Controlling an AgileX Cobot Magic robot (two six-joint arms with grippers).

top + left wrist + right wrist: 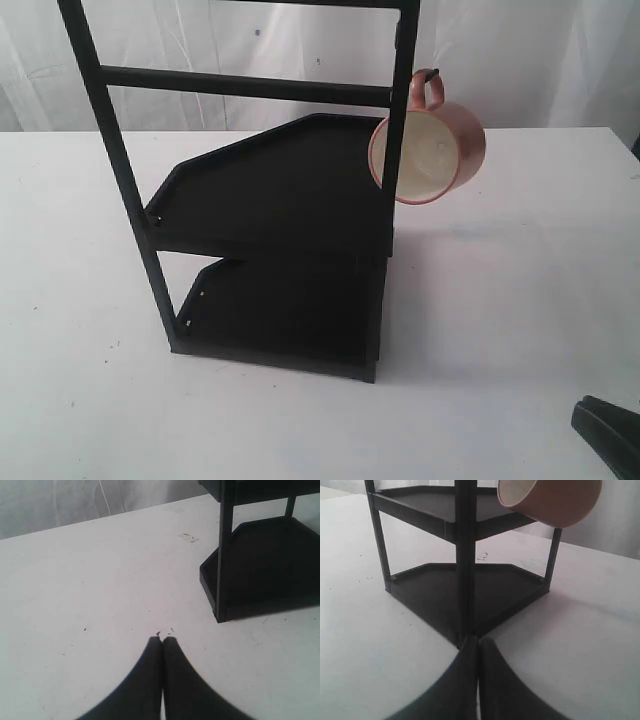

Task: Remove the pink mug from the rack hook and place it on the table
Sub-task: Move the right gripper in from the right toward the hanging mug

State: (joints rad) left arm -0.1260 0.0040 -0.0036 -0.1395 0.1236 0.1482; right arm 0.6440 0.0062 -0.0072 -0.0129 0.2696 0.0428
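Observation:
The pink mug [432, 150] hangs by its loop handle from the rack hook [428, 74] on the right upright post of the black two-shelf rack [280, 190]. Its cream inside faces the camera. The right wrist view shows the mug [555, 500] at the top, to the right of the rack's corner post. My right gripper [479, 641] is shut and empty, low over the table [500, 300] and pointing at that post; its tip [608, 428] shows at the bottom right corner of the exterior view. My left gripper [162, 640] is shut with nothing in it, above bare tabletop beside the rack's base [260, 575].
A horizontal black crossbar [240, 85] spans the rack's posts above the upper shelf. White curtains hang behind the table. White tabletop stretches to the right of the rack below the mug.

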